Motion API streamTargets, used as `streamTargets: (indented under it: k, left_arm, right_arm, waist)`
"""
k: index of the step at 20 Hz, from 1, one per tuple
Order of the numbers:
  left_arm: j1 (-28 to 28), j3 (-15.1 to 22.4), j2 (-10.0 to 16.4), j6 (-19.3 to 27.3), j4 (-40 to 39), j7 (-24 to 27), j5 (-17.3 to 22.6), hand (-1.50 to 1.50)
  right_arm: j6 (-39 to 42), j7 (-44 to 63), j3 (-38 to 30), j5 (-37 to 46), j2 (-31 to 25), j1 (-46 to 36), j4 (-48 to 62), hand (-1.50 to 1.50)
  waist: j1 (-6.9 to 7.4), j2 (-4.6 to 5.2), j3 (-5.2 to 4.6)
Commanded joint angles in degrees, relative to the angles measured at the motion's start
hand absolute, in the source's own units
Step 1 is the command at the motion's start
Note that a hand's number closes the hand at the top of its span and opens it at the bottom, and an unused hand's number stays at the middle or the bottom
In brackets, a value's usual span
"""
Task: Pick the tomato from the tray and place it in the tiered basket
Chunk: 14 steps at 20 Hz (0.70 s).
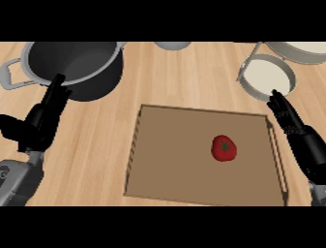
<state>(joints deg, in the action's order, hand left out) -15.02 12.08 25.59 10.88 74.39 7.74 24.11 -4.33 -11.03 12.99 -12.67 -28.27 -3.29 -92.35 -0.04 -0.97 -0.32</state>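
Nearest me, two grey forearms come in at the lower corners. Between them a brown tray (167,167) lies on the wooden desk (94,145). The tomato (224,148) sits on the tray floor, right of the middle, free of the walls. Its green stem end faces up and it looks a little longer along the near-to-far line than across.

The right robot hand (291,121) is over the tray's right rim with its fingers straight and together, and it has nothing in it. The tomato lies to its left and a little nearer me, with a strip of bare tray between them.

The left robot hand (42,118) is well off the tray's left side, its fingers straight, its thumb spread and also empty. It is much the farther of the two, so I judge the pick belongs to the right one, which would need to swing inward and down.

Farther back, a dark pot (80,68) stands at the left. The tiered basket (265,72) stands at the right, just past the right fingertips, so the carry should be short.
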Motion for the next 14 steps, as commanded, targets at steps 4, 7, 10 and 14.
streamTargets:
  k: [4,7,10,14]
  left_arm:
    - [1.37,0.48,4.75,5.76,0.04,-1.34,-8.44,0.00]
    - [3.65,-0.84,5.50,4.86,-1.89,-1.36,-6.85,0.00]
    - [4.03,-0.23,7.06,7.24,-1.49,-1.98,-9.83,0.00]
    - [3.25,1.52,5.64,9.63,1.22,-5.88,-11.51,0.00]
  right_arm:
    - [-13.97,3.09,-5.32,-3.56,11.77,2.86,-1.02,1.50]
    - [-24.04,-4.43,-18.33,-7.92,16.46,-1.01,-6.04,1.50]
    - [-36.70,10.84,-14.93,2.32,14.11,13.62,6.37,-1.50]
    - [-48.22,16.97,-8.12,10.83,17.13,20.00,-6.49,-1.50]
  waist:
    - [-0.59,0.62,0.44]
    - [-8.07,-3.89,2.38]
    - [-4.38,0.96,0.09]
    - [-2.08,0.58,0.04]
